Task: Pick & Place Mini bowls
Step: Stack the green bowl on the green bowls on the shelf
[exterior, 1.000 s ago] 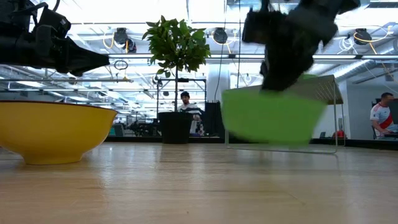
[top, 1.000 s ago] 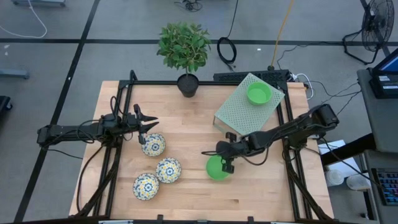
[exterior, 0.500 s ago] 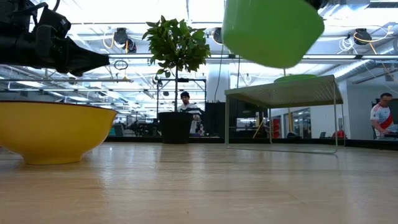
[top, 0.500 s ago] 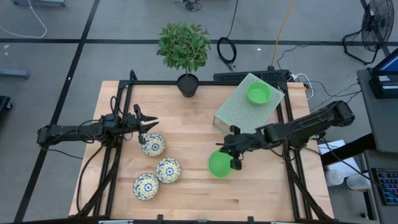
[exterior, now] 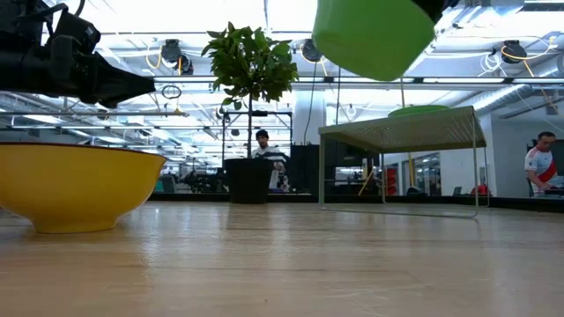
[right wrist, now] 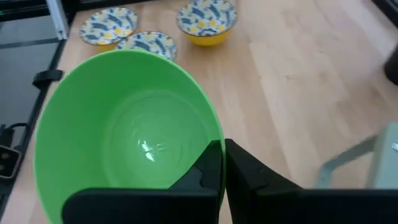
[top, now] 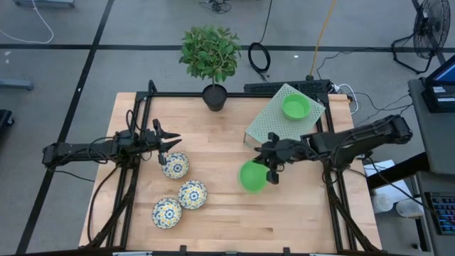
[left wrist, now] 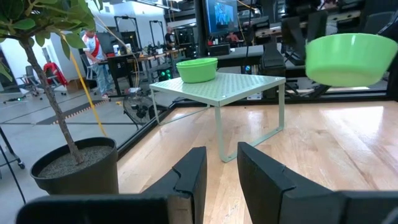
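The three floral bowls (top: 177,190) sit untouched by the narrowly parted, empty left gripper (top: 173,141), while the right gripper (top: 271,173), pinching a green bowl's (top: 250,176) rim, has lifted it toward the perforated rack (top: 274,126), likely to join its twin (top: 296,107)

Even, bright light falls from overhead on the wooden bench (top: 213,135), where shadows lie short and soft beneath the arms. In the low view, ceiling lamps and bright windows behind wash out the top, and the raised green bowl (exterior: 374,35) stands dark-edged against that glare; the bench surface close to the lens is smeared out of focus. The right wrist view is soft, with a small white glint inside the bowl (right wrist: 146,146). The left wrist view is fairly sharp, with its own fingers (left wrist: 189,180) blurred.
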Controlling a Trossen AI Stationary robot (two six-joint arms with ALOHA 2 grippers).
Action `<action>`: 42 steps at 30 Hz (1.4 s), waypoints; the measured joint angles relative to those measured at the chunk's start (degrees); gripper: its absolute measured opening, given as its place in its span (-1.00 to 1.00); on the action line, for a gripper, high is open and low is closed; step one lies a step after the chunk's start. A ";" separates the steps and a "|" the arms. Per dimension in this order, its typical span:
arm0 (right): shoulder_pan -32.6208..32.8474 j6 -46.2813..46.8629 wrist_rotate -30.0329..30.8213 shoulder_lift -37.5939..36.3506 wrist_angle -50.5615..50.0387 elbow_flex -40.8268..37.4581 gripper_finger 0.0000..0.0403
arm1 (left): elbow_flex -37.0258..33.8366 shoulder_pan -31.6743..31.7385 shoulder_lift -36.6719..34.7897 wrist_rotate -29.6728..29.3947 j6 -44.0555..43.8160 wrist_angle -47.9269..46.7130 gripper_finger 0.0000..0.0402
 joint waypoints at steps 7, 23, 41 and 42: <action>-3.85 -0.72 0.00 -0.93 0.17 0.02 -1.00 | 0.00 -0.01 -0.02 0.00 0.00 0.00 -0.54; -12.13 -1.29 0.00 -6.96 -3.13 0.02 -1.00 | 0.00 0.00 -0.02 0.00 -0.01 0.00 -0.54; -18.74 -2.41 10.04 -11.82 -3.30 0.02 -1.00 | 0.00 -0.02 -0.01 0.00 -0.01 0.00 -0.54; -19.01 -2.46 11.11 -11.88 -3.33 0.02 -1.00 | 0.00 -0.02 0.00 0.00 -0.02 0.00 -0.54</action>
